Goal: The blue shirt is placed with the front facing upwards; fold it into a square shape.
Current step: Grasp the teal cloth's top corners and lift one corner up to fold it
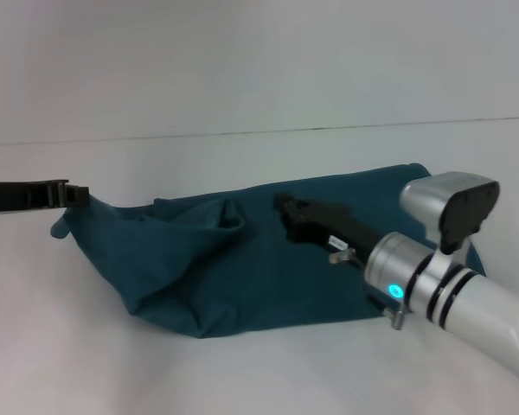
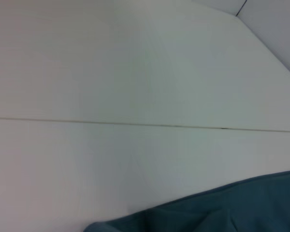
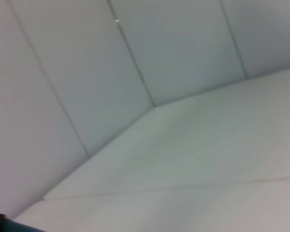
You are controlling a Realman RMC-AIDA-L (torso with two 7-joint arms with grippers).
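Note:
The blue shirt [image 1: 242, 268] lies on the white table [image 1: 259, 372] as a long teal band, plain side showing, with a bunched fold near its middle. Its left end is pulled up to my left gripper [image 1: 80, 197], which reaches in from the left edge and is shut on that corner. My right gripper [image 1: 284, 207] sits low over the middle of the shirt, coming in from the lower right. The left wrist view shows only an edge of the shirt [image 2: 232, 208]. No lettering is visible.
Bare white table surrounds the shirt on all sides. A white back wall [image 1: 259, 60] rises behind the table's far edge. My right arm's silver forearm [image 1: 450, 285] covers the shirt's right end.

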